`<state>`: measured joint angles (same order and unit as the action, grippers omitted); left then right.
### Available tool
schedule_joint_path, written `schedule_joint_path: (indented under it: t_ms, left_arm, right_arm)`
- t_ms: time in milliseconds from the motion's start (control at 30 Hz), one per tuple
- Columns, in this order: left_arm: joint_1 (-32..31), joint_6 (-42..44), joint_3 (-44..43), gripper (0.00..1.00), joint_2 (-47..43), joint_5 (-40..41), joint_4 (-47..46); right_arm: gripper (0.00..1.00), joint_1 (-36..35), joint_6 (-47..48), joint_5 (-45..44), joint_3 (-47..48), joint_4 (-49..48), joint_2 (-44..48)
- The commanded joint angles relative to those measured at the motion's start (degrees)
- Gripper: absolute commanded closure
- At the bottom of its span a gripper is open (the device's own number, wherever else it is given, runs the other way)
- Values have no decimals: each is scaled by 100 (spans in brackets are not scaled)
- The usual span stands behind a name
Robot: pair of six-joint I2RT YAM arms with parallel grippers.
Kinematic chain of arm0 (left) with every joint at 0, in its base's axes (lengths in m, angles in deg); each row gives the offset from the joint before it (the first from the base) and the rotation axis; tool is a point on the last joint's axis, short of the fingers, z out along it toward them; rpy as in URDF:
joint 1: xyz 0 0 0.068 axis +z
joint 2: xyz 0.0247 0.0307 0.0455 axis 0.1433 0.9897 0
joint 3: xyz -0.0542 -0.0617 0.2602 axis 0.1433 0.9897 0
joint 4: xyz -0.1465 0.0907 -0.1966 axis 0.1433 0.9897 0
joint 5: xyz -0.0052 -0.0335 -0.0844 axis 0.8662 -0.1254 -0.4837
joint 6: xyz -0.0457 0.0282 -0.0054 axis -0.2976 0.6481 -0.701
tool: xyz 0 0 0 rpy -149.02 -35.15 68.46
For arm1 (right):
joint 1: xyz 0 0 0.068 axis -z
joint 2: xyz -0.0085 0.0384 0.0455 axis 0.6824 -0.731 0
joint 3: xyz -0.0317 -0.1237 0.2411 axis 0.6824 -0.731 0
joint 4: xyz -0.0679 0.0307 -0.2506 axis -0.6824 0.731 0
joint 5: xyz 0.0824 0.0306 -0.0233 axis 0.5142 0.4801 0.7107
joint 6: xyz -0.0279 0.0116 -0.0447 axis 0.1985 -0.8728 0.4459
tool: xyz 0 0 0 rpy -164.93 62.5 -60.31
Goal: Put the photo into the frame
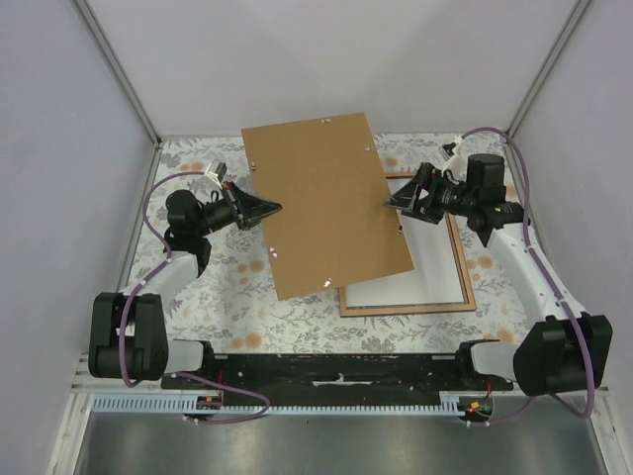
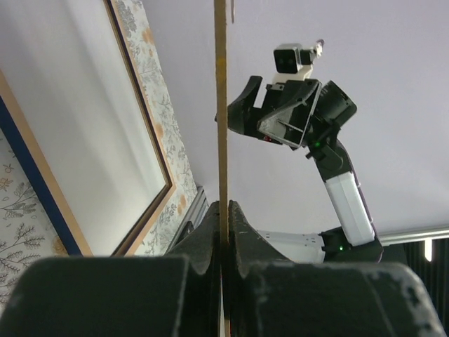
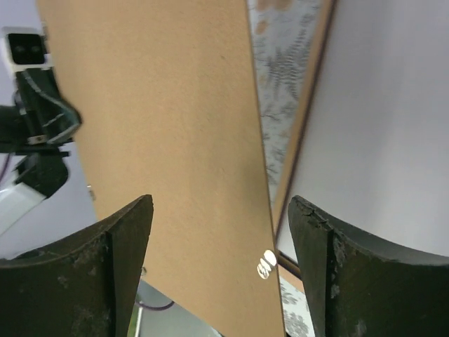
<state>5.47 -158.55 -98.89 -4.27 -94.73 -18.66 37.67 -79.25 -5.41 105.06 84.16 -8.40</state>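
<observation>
Nearest the left wrist camera, the left hand (image 2: 223, 219) is pressed together on the thin edge of the brown backing panel (image 1: 326, 203), pinching it and carrying it raised above the tabletop (image 1: 227, 287). From this hand the panel extends outward to the right hand (image 1: 393, 201) at its far edge.

Right hand: fingers spread wide, one on each side of the panel's edge, with no visible contact. The load appears to rest on the left hand alone.

Frame (image 1: 406, 309): flat on the tabletop, just below and to the near side of the right hand, wood-coloured back up. One corner is hidden under the raised panel.

Photo (image 1: 425, 267): a plain white sheet fills the frame opening. Judged from this, the photo lies face down inside the frame, white reverse up.

Task status, as a judgement:
- Done: photo placed in the frame.
- Left: lower the backing panel squarely over the opening. The panel is skewed relative to the frame and needs turning into line.
- Left: seat the panel and release.

Whether the photo sits fully within the rim cannot be told under the covered corner.
</observation>
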Motion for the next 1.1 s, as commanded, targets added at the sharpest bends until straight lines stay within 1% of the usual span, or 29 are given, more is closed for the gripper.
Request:
schedule_joint_path:
  t_ms: [0, 67, 167, 333, 667, 1067]
  left_arm:
    - [-31, 170, -7, 98, -240, 170, -184]
    - [-31, 161, -7, 98, -249, 188, -201]
    - [-22, 161, 1, 98, -222, 214, -184]
    - [-31, 153, 2, 98, -161, 214, -184]
    - [-31, 179, 54, 98, -161, 232, -140]
    - [-101, 196, 46, 98, -64, 293, -131]
  right_arm:
    - [12, -26, 607, -1632, 56, 1254, 490]
    - [9, -35, 607, -2019, -58, 1403, 666]
    - [7, -105, 511, -2345, -234, 1518, 930]
    - [5, -614, 353, -2925, -244, 1606, 1124]
    - [5, -1598, 150, -3655, 345, 1589, 562]
    - [6, -2240, 229, -4112, 951, 1755, 26]
